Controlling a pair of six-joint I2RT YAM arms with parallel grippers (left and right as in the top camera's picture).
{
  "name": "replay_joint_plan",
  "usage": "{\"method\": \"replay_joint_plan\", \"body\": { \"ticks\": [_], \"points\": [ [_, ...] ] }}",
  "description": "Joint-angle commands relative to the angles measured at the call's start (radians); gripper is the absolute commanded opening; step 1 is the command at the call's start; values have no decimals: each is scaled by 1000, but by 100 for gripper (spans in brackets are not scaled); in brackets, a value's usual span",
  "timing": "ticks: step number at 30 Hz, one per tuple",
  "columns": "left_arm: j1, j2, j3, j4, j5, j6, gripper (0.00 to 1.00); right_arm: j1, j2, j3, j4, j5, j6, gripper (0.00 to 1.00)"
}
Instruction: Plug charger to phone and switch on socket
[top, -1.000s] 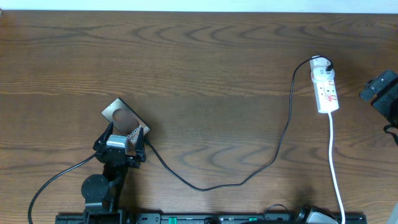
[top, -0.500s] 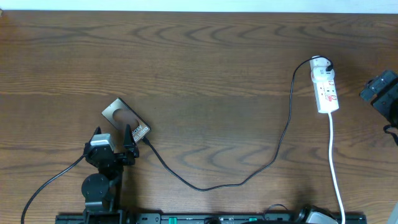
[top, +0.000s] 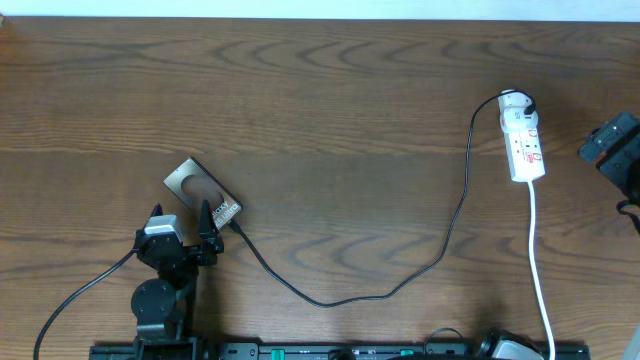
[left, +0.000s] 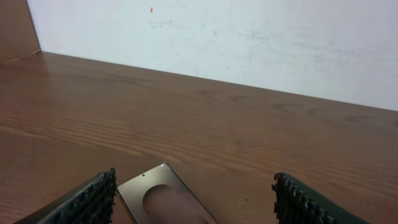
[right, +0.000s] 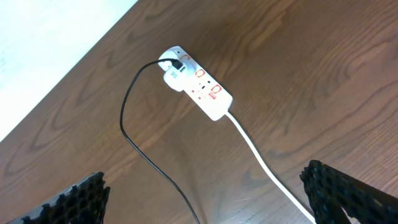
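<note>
Left fingers (left: 93, 199) apart at phone (left: 146, 190) edge; right fingers (right: 81, 199) apart, clear of socket (right: 202, 93).

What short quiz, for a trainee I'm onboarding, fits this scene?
1. True or false: the left gripper is shut.
2. The charger is plugged into the socket at: A, the end opposite its white cord; B, the cord end; C, the middle.
3. Fill in: the phone lies nearest the ___ gripper.
Key: 1 false; 2 A; 3 left.
</note>
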Motion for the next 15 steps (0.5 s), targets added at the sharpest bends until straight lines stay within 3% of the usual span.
{"method": "replay_joint_plan", "body": {
  "ticks": [1,15],
  "points": [
    [4,-11,-19,-36,-42,-9,79,2,-6,2,-1,5,11,99],
    [4,-11,-19,-36,-42,-9,79,28,-2,1,-1,5,11,99]
  ]
}}
